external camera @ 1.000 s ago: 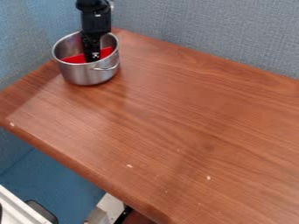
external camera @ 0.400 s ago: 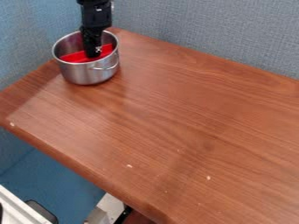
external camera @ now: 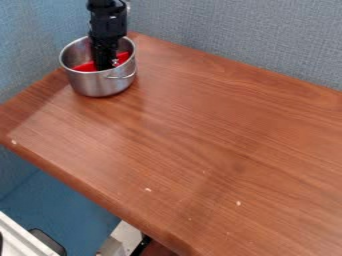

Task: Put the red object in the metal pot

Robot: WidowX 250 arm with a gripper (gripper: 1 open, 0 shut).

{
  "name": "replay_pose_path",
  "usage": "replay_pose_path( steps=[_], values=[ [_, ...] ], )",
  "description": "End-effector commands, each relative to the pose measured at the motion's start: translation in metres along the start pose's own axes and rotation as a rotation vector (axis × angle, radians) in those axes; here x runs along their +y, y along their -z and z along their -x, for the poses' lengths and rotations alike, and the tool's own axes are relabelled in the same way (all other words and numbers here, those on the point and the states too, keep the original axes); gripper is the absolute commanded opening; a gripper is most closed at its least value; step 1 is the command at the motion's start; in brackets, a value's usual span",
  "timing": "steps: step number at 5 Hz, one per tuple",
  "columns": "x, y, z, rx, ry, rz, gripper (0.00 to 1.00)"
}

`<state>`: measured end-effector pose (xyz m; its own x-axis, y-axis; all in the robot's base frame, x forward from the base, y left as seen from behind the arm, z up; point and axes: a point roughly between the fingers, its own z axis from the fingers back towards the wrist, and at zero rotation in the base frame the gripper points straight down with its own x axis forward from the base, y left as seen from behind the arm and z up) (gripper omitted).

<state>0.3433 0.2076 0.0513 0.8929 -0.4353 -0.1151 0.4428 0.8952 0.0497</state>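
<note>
1 closed hand reaches into the metal pot, over the red object inside

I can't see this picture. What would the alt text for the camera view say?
A black end effector reaches into a shiny metal pot, where a red object lies, at the far left corner of a brown table.
</note>
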Motion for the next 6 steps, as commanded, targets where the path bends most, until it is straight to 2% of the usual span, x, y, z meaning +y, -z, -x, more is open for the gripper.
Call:
replay_pose_path(
  steps=[1,2,3,5,6],
  values=[
    [0.009,-0.037,0.007,-0.047,-0.039,-0.087,0.00],
    [-0.001,-0.053,0.010,-0.052,-0.024,-0.097,0.00],
    [-0.010,-0.075,0.014,-0.073,-0.007,-0.123,0.00],
    [-0.001,-0.071,0.024,-0.078,-0.044,-0.113,0.00],
    [0.003,-0.067,0.029,-0.078,-0.060,-0.107,1.00]
  ],
)
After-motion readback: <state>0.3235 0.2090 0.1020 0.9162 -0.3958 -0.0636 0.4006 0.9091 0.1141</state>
